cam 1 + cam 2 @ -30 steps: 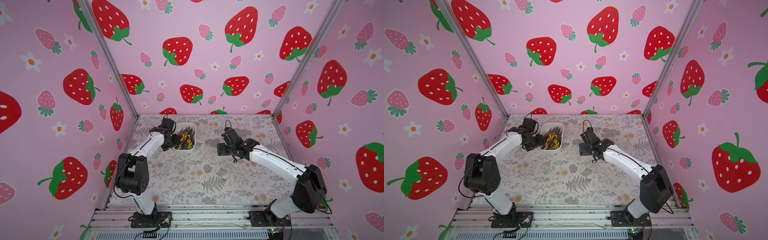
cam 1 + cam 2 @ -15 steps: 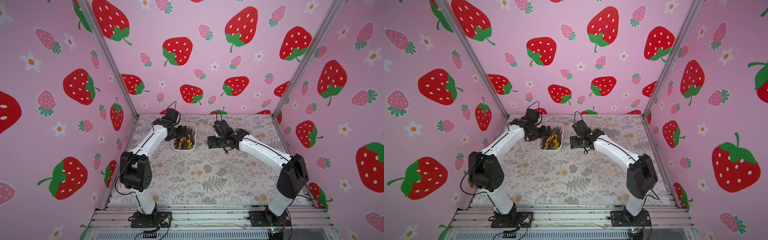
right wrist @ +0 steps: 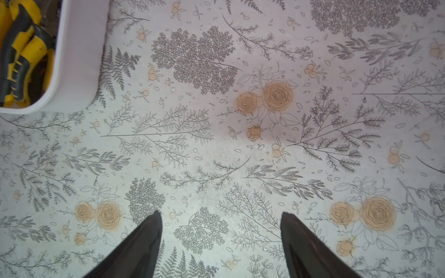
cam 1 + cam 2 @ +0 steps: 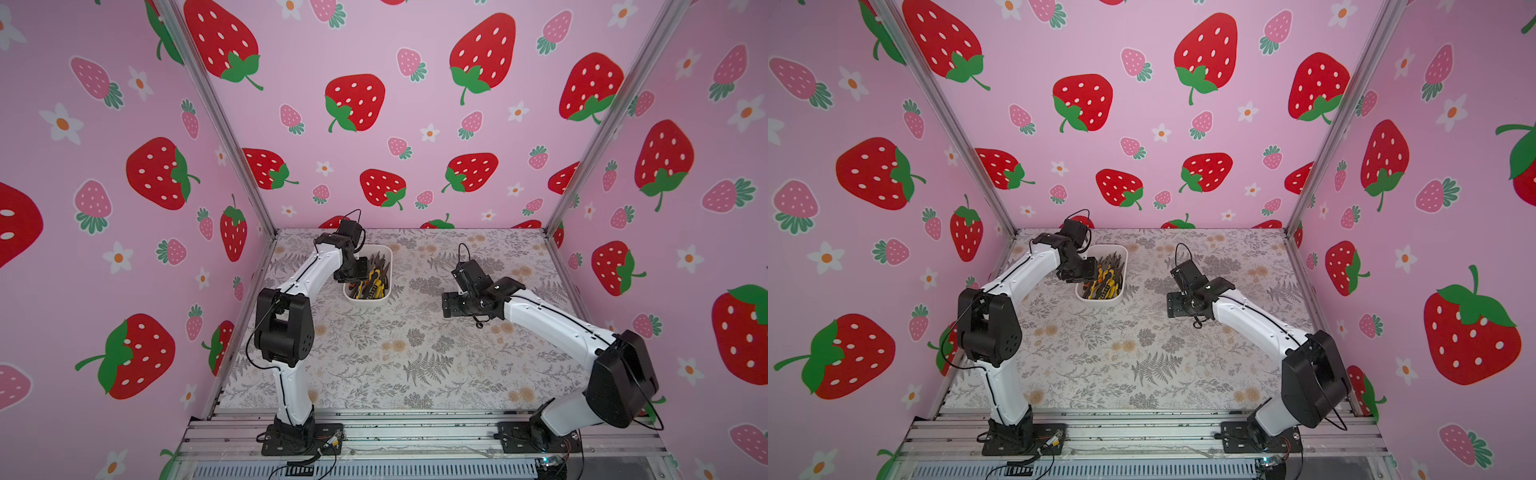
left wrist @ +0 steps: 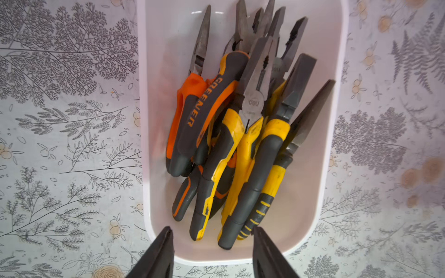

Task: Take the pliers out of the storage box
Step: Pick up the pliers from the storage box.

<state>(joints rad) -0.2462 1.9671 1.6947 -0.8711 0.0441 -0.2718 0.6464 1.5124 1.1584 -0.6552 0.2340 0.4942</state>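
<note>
Left fingers [image 5: 159, 255] spread over the pliers [image 5: 250, 113] in the storage box [image 5: 154, 120]; right fingers [image 3: 144, 245] spread too.

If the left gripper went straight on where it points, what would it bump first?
Probably the handle ends of the pliers in the storage box; the left gripper hangs open above them, though depth is unclear.

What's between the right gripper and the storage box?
Only bare floral table cover separates the right gripper and the storage box; the right wrist view shows it.
</note>
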